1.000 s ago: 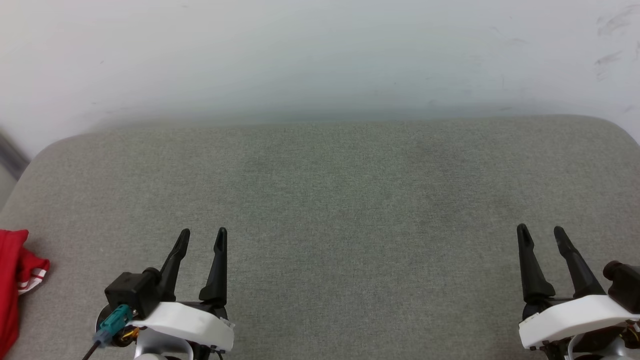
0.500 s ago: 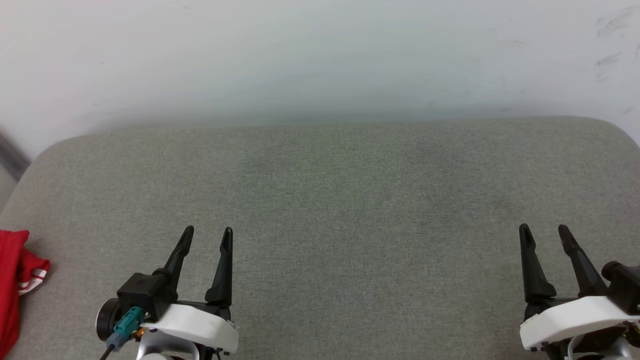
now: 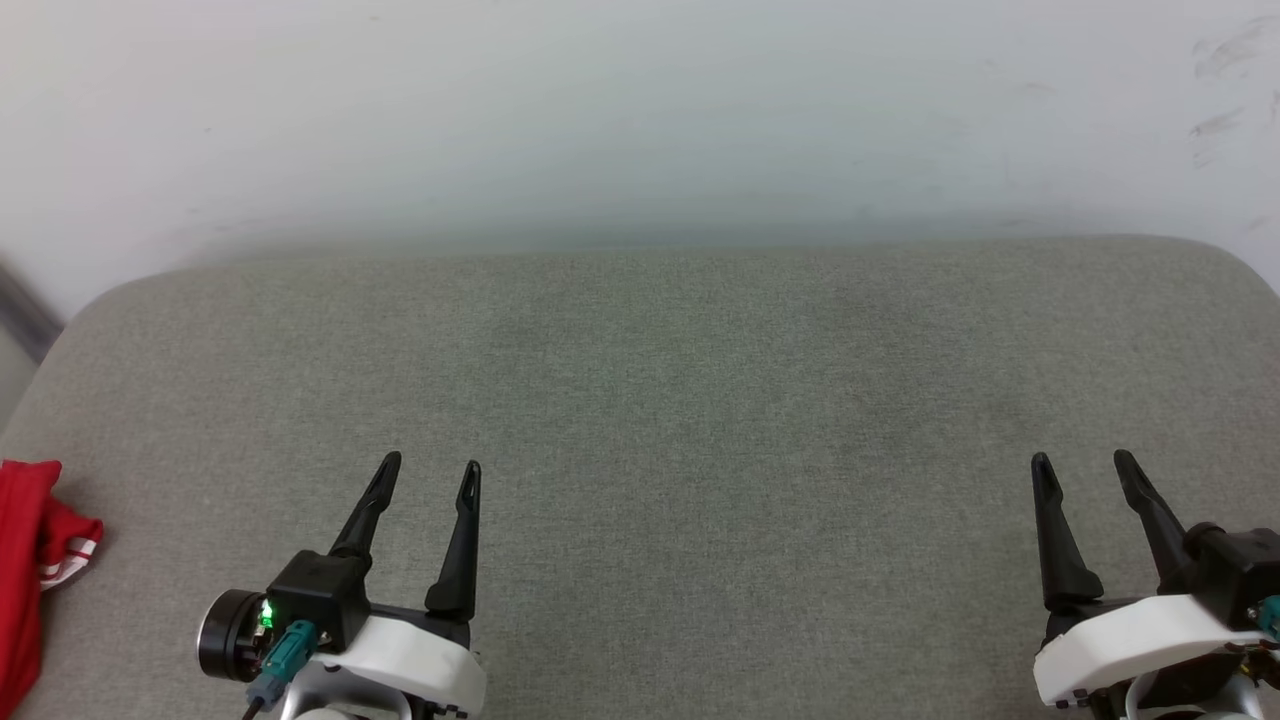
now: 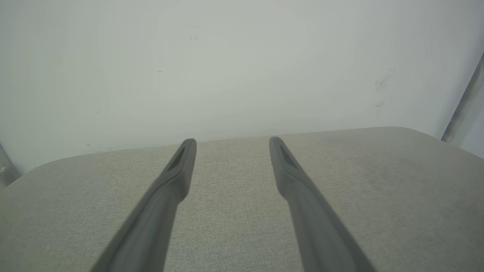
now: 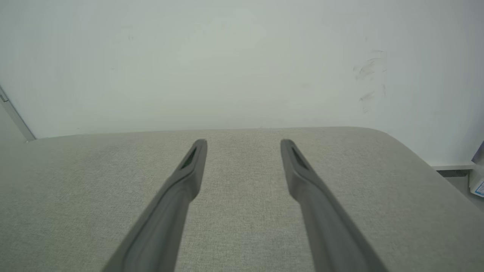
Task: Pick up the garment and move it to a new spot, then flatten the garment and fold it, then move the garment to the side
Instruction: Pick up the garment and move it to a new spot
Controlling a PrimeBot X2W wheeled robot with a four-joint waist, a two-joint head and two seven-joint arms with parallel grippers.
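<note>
The garment, red with a bit of white-striped trim, lies bunched at the left edge of the head view on the grey cushioned surface, mostly cut off by the frame. My left gripper hovers open and empty at the lower left, well to the right of the garment. My right gripper stands open and empty at the lower right. In the left wrist view the left gripper has its fingers spread over bare fabric. The right gripper in its own wrist view looks the same.
A pale wall rises just behind the surface's far rounded edge. The surface's rounded corners fall away at far left and far right. A small white and blue object sits beyond the right corner in the right wrist view.
My left gripper has shifted a little to the right and its wrist has turned, bringing a green light into view. The right gripper barely moved. The garment lies as before.
</note>
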